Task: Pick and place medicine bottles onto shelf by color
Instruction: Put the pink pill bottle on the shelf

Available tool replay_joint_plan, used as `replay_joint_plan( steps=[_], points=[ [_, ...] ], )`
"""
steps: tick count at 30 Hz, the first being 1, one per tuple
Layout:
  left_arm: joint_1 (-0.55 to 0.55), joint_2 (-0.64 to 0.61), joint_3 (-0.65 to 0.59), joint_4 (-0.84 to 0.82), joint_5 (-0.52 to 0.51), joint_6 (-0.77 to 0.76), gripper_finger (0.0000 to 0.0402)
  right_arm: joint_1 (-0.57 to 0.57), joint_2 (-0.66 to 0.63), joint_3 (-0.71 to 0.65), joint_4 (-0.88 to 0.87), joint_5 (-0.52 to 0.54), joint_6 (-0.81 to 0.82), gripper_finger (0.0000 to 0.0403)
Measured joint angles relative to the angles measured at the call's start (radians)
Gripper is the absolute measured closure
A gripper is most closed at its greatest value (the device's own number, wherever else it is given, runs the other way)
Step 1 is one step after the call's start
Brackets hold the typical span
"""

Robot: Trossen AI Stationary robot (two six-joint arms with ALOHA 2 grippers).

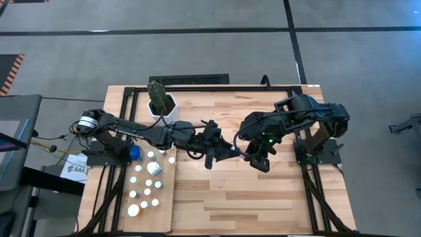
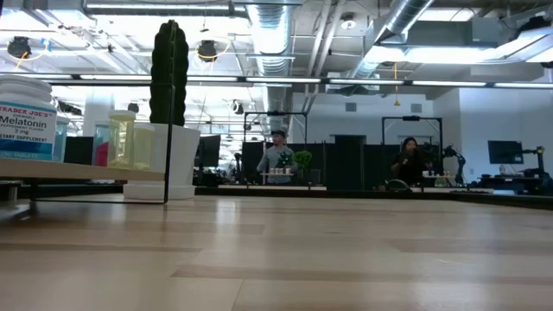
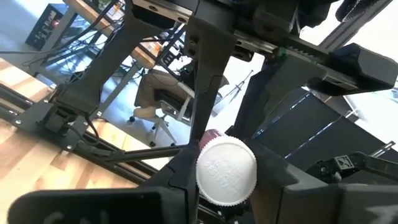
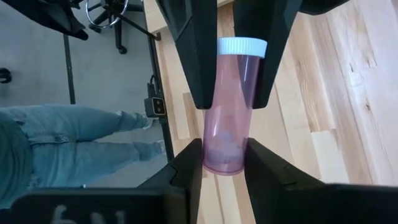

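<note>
Pink bottle (image 4: 231, 106), translucent with a white cap, held in mid-air near the centre of the high view, gripped at its cap end and being let go at its base end. Shelf (image 1: 166, 197), a pale narrow board at lower left of the high view, carrying about ten upright bottles (image 1: 146, 187) with white caps, one blue bottle (image 1: 134, 153) at its upper end.

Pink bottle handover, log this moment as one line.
pink bottle: midair, mid-table | right gripper: letting go of base | left gripper: holding cap end | shelf: bottles standing
</note>
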Motion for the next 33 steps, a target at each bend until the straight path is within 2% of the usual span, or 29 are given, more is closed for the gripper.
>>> replay_joint_plan(
  steps=[3,11,14,17,19,23,26,30,33],
  points=[
    [0.000,0.000,0.000,0.001,0.000,-0.001,0.0315,0.000,0.000,0.000,0.002,0.000,-0.010,0.0269],
    [0.000,0.000,0.000,-0.010,0.001,-0.003,0.0305,-0.034,-0.015,-0.001,-0.014,-0.005,-0.025,0.0171],
    [0.000,0.000,0.000,-0.033,0.007,-0.009,0.0305,-0.048,-0.060,-0.001,-0.014,-0.010,-0.057,0.0154],
    [0.000,0.000,0.000,-0.086,0.063,-0.025,0.0305,-0.062,-0.115,0.000,-0.014,0.005,-0.095,0.0150],
    [-0.005,0.000,0.000,-0.134,0.091,-0.043,0.0304,-0.064,-0.150,0.000,-0.015,0.074,-0.137,0.0151],
    [-0.017,-0.003,0.000,-0.274,0.145,-0.091,0.0304,-0.014,-0.209,0.000,-0.015,0.331,-0.191,0.0154],
    [-0.034,-0.010,0.000,-0.422,0.174,-0.128,0.0304,0.039,-0.248,-0.030,-0.013,0.472,-0.197,0.0153],
    [-0.073,-0.029,-0.001,-0.645,0.197,-0.186,0.0304,0.113,-0.330,-0.177,-0.012,0.633,-0.161,0.0153],
    [-0.119,-0.053,-0.001,-0.775,0.206,-0.243,0.0304,0.150,-0.420,-0.353,0.012,0.732,-0.082,0.0153]
  ],
)
